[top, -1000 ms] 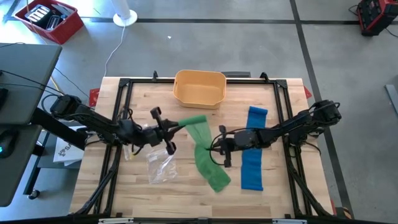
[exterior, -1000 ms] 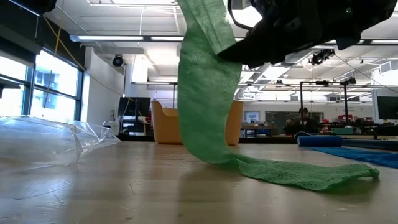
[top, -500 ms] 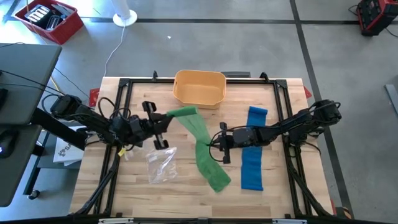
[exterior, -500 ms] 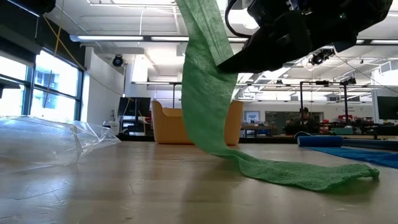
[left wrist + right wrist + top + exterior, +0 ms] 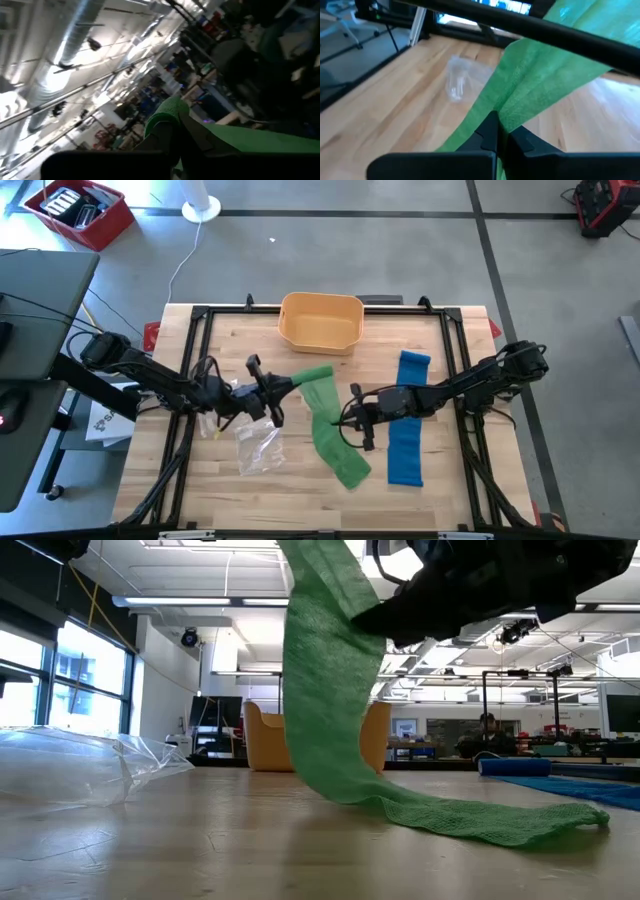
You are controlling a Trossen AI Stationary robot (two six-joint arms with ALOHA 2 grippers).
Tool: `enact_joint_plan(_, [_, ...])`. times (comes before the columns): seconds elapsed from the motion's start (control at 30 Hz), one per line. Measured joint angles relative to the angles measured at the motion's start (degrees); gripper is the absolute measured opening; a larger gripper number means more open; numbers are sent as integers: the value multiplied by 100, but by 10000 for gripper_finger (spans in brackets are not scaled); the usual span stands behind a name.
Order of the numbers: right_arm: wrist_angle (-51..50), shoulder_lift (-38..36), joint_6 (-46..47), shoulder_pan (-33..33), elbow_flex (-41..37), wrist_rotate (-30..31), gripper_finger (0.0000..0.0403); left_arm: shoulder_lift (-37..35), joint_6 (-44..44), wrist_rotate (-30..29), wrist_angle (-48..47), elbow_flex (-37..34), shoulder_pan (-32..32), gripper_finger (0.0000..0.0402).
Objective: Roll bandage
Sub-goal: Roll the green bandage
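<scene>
Here the left gripper pinches the green bandage at its lifted end; the right gripper (also clamped tight) grips mid-strip above the table.

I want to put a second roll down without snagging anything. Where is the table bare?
Bare wood: the front left corner below the plastic bag, and the back right between yellow bin and blue bandage. Crowded: the middle, where both grippers pinch the green bandage.

Bright, even overhead light; wrist views blurred.
</scene>
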Motion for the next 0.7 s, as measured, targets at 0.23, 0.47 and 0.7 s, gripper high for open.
enact_joint_plan(0.23, [433,0,396,-45,0,214,1,0,29,469,-155,0,-156,7])
enact_joint_plan(0.47, [491,-144,652,-83,0,223,58,0,71,473,-300,0,-262,7])
enact_joint_plan(0.7, [-333,-1029,648,-194,2,386,151,2,54,655,-503,0,-297,7])
